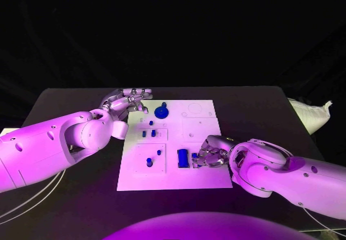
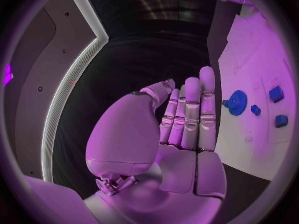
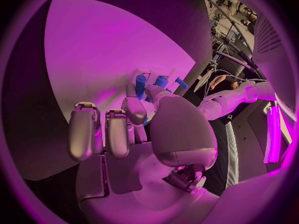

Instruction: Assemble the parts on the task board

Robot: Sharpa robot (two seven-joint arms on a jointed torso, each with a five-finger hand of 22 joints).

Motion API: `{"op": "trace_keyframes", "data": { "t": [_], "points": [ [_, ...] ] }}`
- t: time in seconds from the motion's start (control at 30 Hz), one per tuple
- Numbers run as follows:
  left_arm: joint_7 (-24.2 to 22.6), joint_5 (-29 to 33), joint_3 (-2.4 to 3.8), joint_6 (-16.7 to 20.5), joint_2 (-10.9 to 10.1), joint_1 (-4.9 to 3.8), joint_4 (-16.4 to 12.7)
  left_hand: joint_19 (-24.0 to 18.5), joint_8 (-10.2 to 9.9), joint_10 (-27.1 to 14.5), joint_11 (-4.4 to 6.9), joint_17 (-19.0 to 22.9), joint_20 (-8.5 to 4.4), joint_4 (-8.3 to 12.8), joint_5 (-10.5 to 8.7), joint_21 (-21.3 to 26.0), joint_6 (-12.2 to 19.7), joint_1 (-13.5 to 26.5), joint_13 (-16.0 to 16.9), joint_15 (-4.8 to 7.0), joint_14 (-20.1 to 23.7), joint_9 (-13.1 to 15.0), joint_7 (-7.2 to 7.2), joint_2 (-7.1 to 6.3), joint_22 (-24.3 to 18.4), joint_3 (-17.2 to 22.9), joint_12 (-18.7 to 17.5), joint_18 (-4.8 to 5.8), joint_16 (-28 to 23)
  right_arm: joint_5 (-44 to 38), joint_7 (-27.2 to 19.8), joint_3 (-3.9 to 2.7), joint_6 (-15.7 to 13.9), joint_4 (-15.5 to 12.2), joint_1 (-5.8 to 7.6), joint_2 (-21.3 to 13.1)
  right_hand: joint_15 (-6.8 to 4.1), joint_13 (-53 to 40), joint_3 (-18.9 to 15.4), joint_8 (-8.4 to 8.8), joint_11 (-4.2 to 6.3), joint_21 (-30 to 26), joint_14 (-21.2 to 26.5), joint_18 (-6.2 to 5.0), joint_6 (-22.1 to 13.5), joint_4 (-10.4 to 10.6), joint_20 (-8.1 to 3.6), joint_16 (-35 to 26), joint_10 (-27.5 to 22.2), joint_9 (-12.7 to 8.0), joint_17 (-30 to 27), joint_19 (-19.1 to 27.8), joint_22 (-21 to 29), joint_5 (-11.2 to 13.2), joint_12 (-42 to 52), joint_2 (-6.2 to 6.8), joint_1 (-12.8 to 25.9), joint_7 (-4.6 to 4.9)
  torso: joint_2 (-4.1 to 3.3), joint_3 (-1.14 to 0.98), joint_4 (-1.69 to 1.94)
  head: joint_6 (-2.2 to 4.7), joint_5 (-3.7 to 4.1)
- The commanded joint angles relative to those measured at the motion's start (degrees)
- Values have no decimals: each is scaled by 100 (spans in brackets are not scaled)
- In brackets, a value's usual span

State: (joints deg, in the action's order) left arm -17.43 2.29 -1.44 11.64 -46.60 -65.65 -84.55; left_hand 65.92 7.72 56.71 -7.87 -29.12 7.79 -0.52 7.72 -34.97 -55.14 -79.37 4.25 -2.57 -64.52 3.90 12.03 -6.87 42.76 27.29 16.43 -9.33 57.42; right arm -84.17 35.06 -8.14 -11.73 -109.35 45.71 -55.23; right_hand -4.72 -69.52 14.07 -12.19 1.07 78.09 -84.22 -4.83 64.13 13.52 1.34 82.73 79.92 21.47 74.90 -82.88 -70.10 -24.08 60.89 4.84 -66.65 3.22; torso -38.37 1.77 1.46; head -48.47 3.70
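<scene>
1. We see the right hand (image 1: 209, 154) at the task board's (image 1: 175, 180) near right edge, its fingers (image 3: 138, 115) curled on a small blue part (image 1: 194, 159), just beside the long blue block (image 1: 183, 158).
2. The left hand (image 1: 128, 102) hovers at the board's far left corner, fingers (image 2: 192, 115) straight and pressed together, holding nothing.
3. The blue gear (image 1: 161, 112) lies just beside those fingers.

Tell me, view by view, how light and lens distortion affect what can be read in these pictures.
Head view: purple light washes the white board and arms; beyond the table all is black. Left wrist view: fisheye bends the board's edge, the open left hand sharp, the blue gear still legible. Right wrist view: the board curves into a dome, and the right hand hides much of the blue pieces.
</scene>
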Motion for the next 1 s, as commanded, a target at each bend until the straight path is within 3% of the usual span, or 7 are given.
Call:
{"op": "trace_keyframes", "data": {
  "t": [0.03,0.37,0.5,0.57,0.83,1.0],
  "points": [
    [-6,-34,4,-88,3,-2,-16,-34,19,-37,6,9,14,27,-5,38,43,41,-8,8,41,-1,3,29,2,-8,32,-112,32,-77,13,5,158,-27,-6,11,-26,-25,-55,-29,11,50,-368,87,53,6,-8,30,56,16,305,-60,-24,25,49,-50,12,-1,-2,-3,0,-6,-1],
    [-3,-36,4,-95,-2,-2,-18,-34,19,-37,6,9,14,27,-5,38,43,41,-8,8,41,-1,3,29,2,-8,32,-112,32,-88,5,5,116,-50,-7,21,-38,-122,-402,-47,23,76,-374,96,103,299,-23,52,124,82,343,-78,-67,-80,156,-144,392,-17,-2,-1,6,-6,7],
    [-3,-36,4,-97,-1,-2,-17,-34,19,-37,6,9,14,27,-5,38,43,41,-8,8,41,-1,3,29,2,-8,32,-112,32,-133,-5,5,54,-50,-7,25,-51,-171,-879,-52,38,84,-375,97,124,315,-34,60,144,126,360,-81,-84,858,192,-188,887,-42,-2,0,8,-6,13],
    [-3,-36,4,-97,0,-2,-16,-34,19,-37,6,9,14,27,-5,38,43,41,-8,8,41,-1,3,29,2,-8,32,-112,32,-153,-10,5,26,-47,-7,26,-53,-187,-1044,-52,43,84,-376,98,127,321,-37,62,148,146,364,-81,-87,1098,200,-226,1003,-43,0,1,7,-7,17],
    [-1,-36,4,-94,-8,-2,-15,-34,19,-37,6,9,14,27,-5,38,43,41,-8,8,41,-1,3,29,2,-8,32,-112,32,-247,-22,5,7,-59,-7,-7,-54,-199,-1257,-50,42,84,-376,98,124,313,-37,62,147,175,367,-80,-90,1259,193,-252,1054,-45,-2,-3,4,-14,22],
    [0,-36,4,-93,-15,-2,-13,-34,19,-37,6,9,14,27,-5,38,43,41,-8,8,41,-1,3,29,2,-8,32,-112,32,-284,-44,5,66,-95,-9,-66,-53,-212,-1391,-43,37,85,-375,97,112,221,-41,57,142,213,364,-79,-99,1277,176,-273,612,-47,1,-7,5,-12,28]
  ]
}}
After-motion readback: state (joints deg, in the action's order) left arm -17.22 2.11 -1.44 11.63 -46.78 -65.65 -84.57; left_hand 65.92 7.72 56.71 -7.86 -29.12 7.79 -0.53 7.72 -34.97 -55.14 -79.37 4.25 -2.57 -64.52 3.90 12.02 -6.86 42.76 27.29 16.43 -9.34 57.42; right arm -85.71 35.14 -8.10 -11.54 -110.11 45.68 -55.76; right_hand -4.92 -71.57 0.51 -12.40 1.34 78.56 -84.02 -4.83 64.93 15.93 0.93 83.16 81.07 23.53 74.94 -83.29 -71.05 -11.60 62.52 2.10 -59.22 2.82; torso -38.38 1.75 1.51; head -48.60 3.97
